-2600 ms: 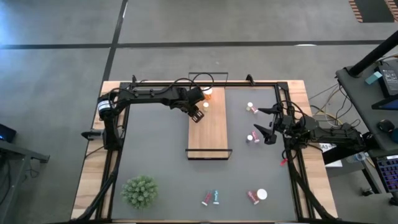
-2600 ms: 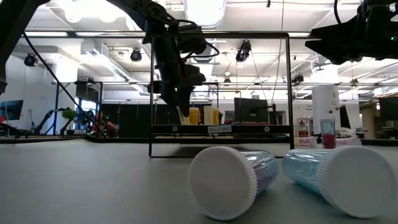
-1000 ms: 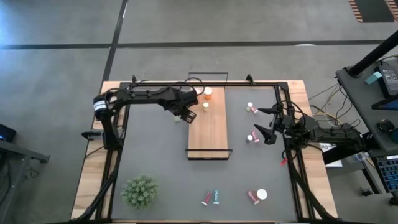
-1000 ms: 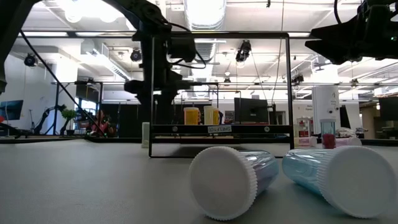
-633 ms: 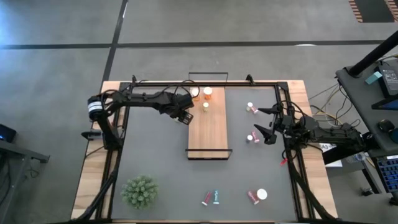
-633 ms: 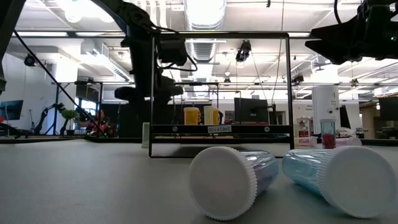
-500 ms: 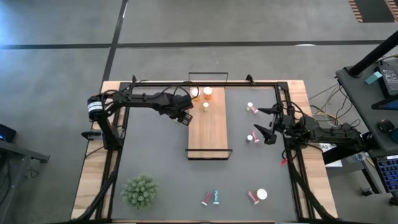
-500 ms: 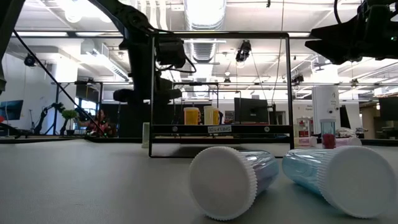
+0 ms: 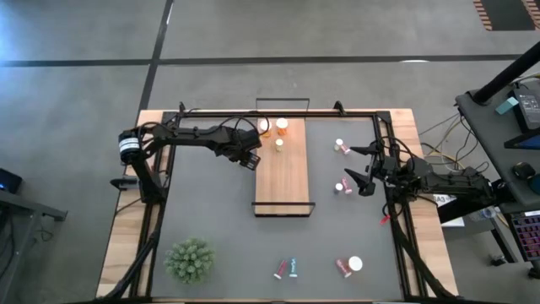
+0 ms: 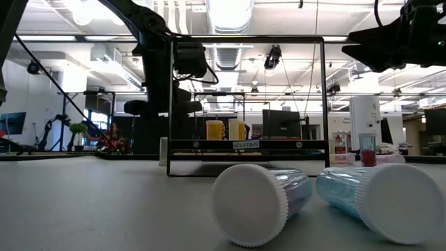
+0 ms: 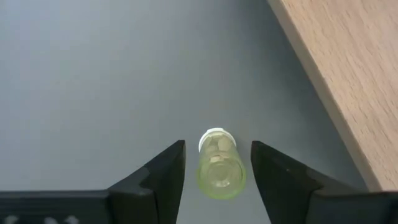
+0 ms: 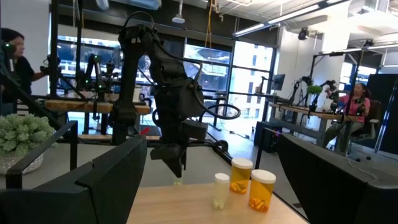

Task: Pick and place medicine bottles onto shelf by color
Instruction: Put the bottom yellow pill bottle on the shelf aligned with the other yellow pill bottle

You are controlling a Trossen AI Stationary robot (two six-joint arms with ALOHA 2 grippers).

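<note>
My left gripper (image 9: 250,160) is open above the table, just left of the light-wood shelf (image 9: 283,181). A small pale yellow-green bottle (image 11: 219,165) with a white cap shows between its fingers in the left wrist view. It stands upside down on the table (image 10: 163,150), below the fingers. Two orange bottles (image 12: 240,174) (image 12: 261,190) and a white one (image 12: 221,190) stand at the shelf's far end. My right gripper (image 9: 364,173) is open and empty at the table's right side, near a pink bottle (image 9: 342,187).
Another bottle (image 9: 340,146) lies at the far right. Several bottles lie near the front edge: pink (image 9: 278,271), teal (image 9: 294,268), pink (image 9: 341,268); two teal ones fill the low view (image 10: 261,202). A green spiky plant (image 9: 189,260) stands front left.
My left gripper has gone from the shelf's left edge toward the table's left edge and a little down, stopping over the pale bottle. The bottle was in the gripper before and now stands on the table.
</note>
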